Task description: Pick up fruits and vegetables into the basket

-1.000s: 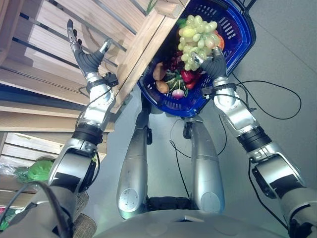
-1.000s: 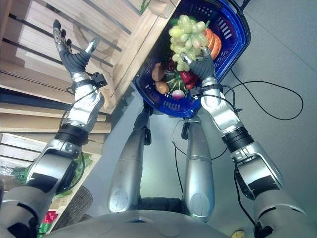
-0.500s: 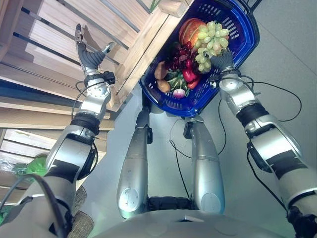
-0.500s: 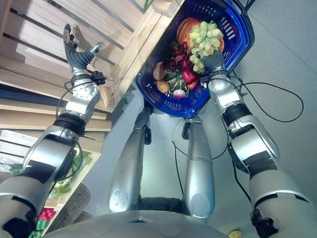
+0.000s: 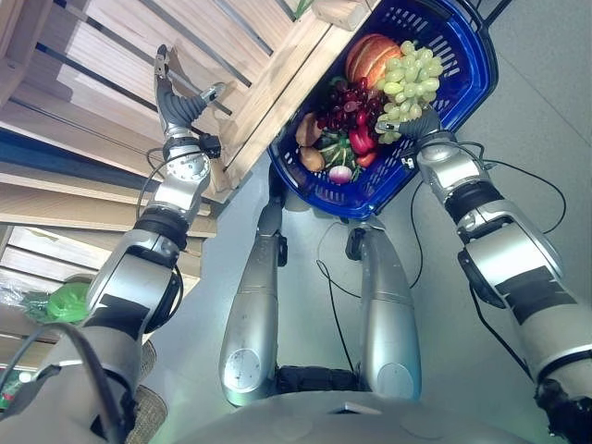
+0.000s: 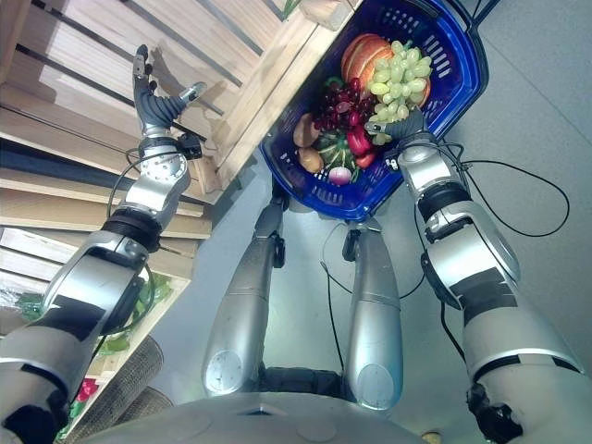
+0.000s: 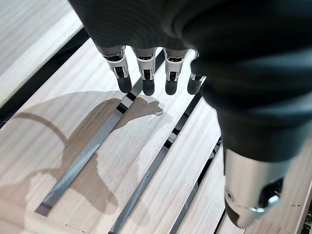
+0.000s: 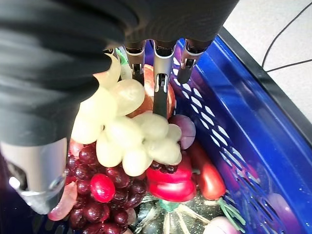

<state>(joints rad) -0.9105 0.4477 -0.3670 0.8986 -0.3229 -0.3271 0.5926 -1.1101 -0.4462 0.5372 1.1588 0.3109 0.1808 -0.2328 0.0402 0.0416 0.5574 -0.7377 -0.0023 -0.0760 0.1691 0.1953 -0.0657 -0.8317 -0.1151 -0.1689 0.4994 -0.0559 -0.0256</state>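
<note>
Now the right hand (image 6: 400, 123) releases the green grapes (image 5: 408, 81) over the blue basket (image 5: 462, 102); soft and loose, they seem best held by the stem. Left hand (image 5: 176, 106) hangs open above wooden slats (image 7: 73, 126).

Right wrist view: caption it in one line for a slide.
Right hand, fingers spread by green grapes, over the blue basket of red grapes, red pepper and other produce.

Glossy blue plastic basket (image 5: 458, 88) with slotted walls; pale, matt, grainy wooden slats (image 7: 58, 97); smooth, waxy green grapes (image 8: 129, 131).
</note>
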